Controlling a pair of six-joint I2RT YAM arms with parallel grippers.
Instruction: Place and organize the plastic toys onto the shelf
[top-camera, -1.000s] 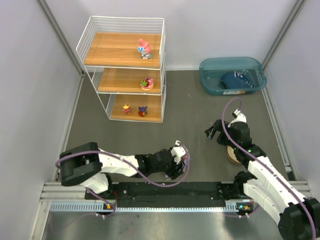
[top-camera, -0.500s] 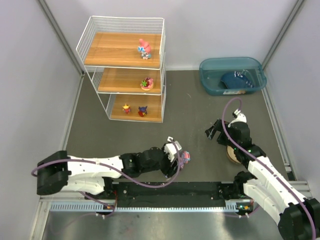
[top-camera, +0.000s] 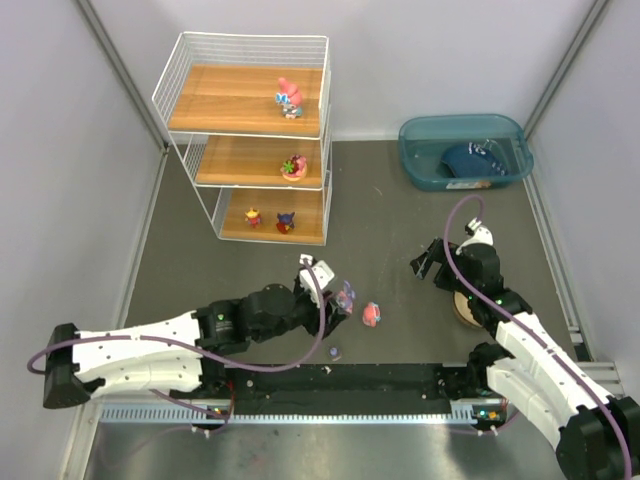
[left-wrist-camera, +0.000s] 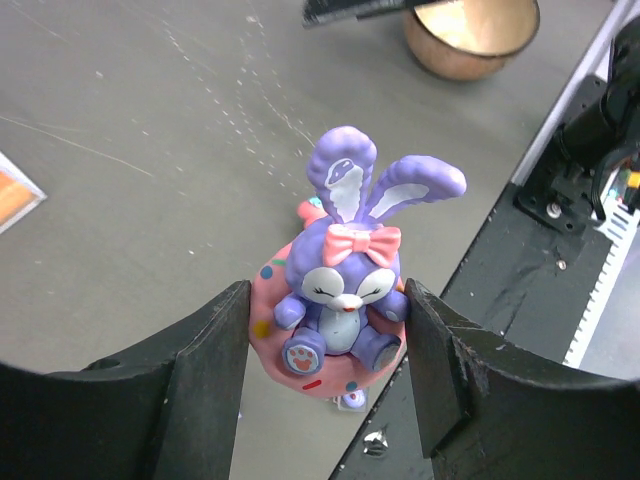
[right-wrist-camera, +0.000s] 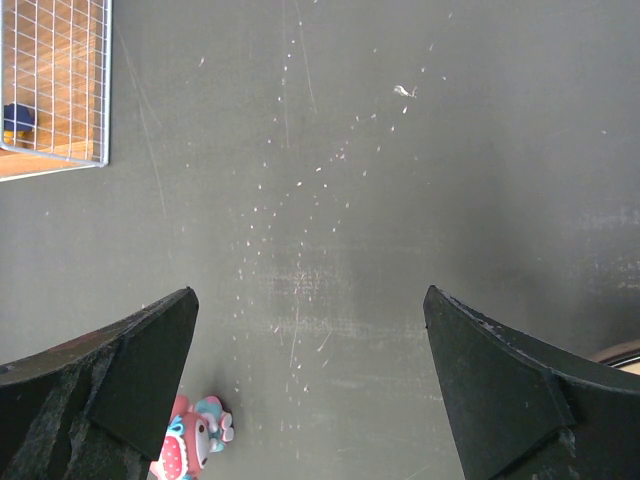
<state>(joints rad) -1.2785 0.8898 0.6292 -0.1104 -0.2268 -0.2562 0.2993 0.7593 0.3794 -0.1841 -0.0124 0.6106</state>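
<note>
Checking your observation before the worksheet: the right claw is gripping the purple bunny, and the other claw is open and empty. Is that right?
Not quite. The left claw is gripping the purple bunny, as the left wrist view shows, and the other claw, the right claw, is open and empty.

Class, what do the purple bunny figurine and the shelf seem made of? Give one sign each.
Purple bunny figurine: probably moulded plastic, smooth with a slight sheen. Shelf: thin white wire frame, likely coated metal; boards show wood grain, wood or laminate.
</note>
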